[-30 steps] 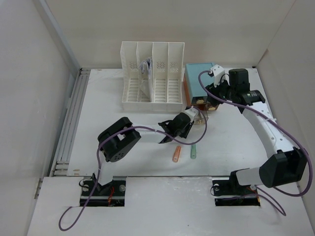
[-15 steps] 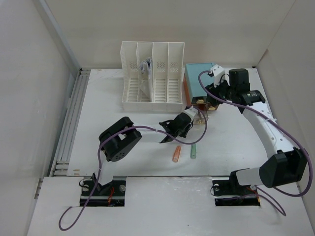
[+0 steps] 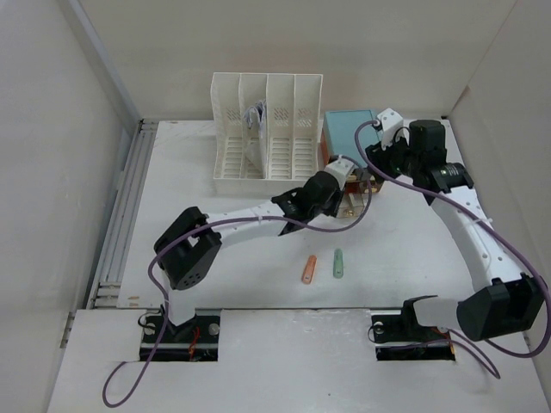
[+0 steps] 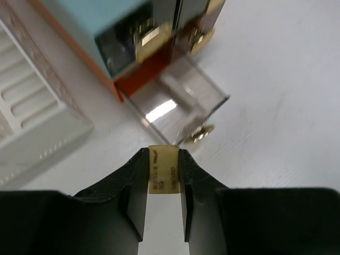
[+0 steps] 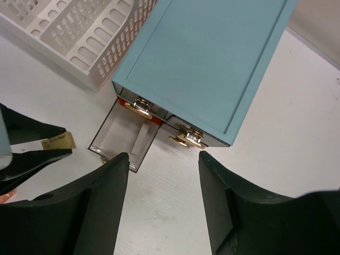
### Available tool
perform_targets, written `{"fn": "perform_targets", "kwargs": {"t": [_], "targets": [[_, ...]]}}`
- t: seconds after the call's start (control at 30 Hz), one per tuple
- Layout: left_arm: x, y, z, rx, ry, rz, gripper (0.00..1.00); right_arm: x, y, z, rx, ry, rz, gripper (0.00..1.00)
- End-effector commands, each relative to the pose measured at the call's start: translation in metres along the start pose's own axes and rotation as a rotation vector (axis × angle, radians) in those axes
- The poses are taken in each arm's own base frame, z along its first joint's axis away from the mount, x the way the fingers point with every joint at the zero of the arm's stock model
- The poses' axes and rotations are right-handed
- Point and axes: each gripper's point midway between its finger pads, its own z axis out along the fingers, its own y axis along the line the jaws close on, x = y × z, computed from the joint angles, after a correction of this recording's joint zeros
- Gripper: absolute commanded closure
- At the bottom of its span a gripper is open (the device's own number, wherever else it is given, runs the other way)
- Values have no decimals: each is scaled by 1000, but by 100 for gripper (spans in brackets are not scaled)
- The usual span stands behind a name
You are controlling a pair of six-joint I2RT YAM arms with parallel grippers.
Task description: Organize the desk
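The desk (image 3: 215,249) is a white tabletop with walls around it. My left gripper (image 4: 163,159) is shut on a small cream eraser (image 4: 163,170) with printed lettering. It holds the eraser just in front of the clear drawer (image 4: 180,98) pulled out of the teal-topped drawer box (image 4: 101,16). In the top view the left gripper (image 3: 337,196) reaches close to the box (image 3: 349,138). My right gripper (image 5: 163,159) stands open above the desk, in front of the box (image 5: 207,58), with nothing between its fingers. The eraser (image 5: 58,142) and the open drawer (image 5: 125,135) show to its left.
A white slotted file rack (image 3: 267,129) stands left of the box, with some paper in one slot. An orange pen (image 3: 309,270) and a green pen (image 3: 338,262) lie side by side on the desk, nearer the arm bases. A ridged metal rail (image 3: 125,215) runs along the left edge.
My left arm has stretched out toward the drawer box, carrying the eraser from above the pens to the open drawer. The right gripper has shifted slightly to the right.
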Motion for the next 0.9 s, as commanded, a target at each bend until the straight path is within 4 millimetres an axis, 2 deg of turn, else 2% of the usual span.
{"fn": "perform_targets", "kwargs": {"t": [0.0, 0.03, 0.07, 0.1, 0.27, 0.37, 0.4, 0.43, 0.53, 0.6, 0.63, 0.67, 0.7, 0.73, 0.8, 0.83, 0.87], "targets": [[-59, -6, -10, 48, -102, -42, 100, -17, -12, -10, 68, -73, 18, 39], [-64, -7, -4, 59, -99, -45, 100, -22, -15, -14, 87, -90, 14, 39], [-67, -11, 0, 69, -102, -46, 100, -16, -18, -13, 93, -78, 21, 39], [-67, -6, 4, 58, -92, -48, 100, -16, -18, -13, 93, -78, 21, 39], [-68, -17, 29, 107, -63, -37, 100, -20, -26, -23, 131, -108, 41, 39], [-67, -19, 42, 130, -54, -50, 97, -23, -32, -30, 169, -131, 59, 36], [-67, -24, 44, 154, -47, -58, 97, -21, -31, -31, 169, -131, 59, 36], [-67, -20, 48, 146, -47, -62, 96, -22, -36, -32, 182, -137, 63, 36], [-66, -22, 54, 156, -43, -61, 94, -23, -39, -37, 194, -145, 65, 35], [-60, -22, 60, 153, -32, -60, 80, -19, -38, -35, 191, -137, 67, 35], [-66, -23, 60, 156, -45, -61, 69, -19, -38, -35, 191, -137, 67, 35], [-64, -23, 59, 154, -34, -60, 61, -19, -38, -35, 191, -137, 67, 35], [-64, -23, 59, 154, -34, -60, 43, -19, -38, -35, 191, -137, 67, 35], [-64, -23, 59, 154, -34, -60, 39, -19, -38, -35, 191, -137, 67, 35], [-64, -21, 60, 144, -37, -61, 39, -19, -38, -35, 191, -137, 67, 35], [-77, -20, 52, 138, -72, -74, 45, -15, -37, -33, 188, -128, 69, 35], [-79, -18, 49, 127, -76, -75, 50, -15, -37, -33, 188, -128, 69, 35]]}}
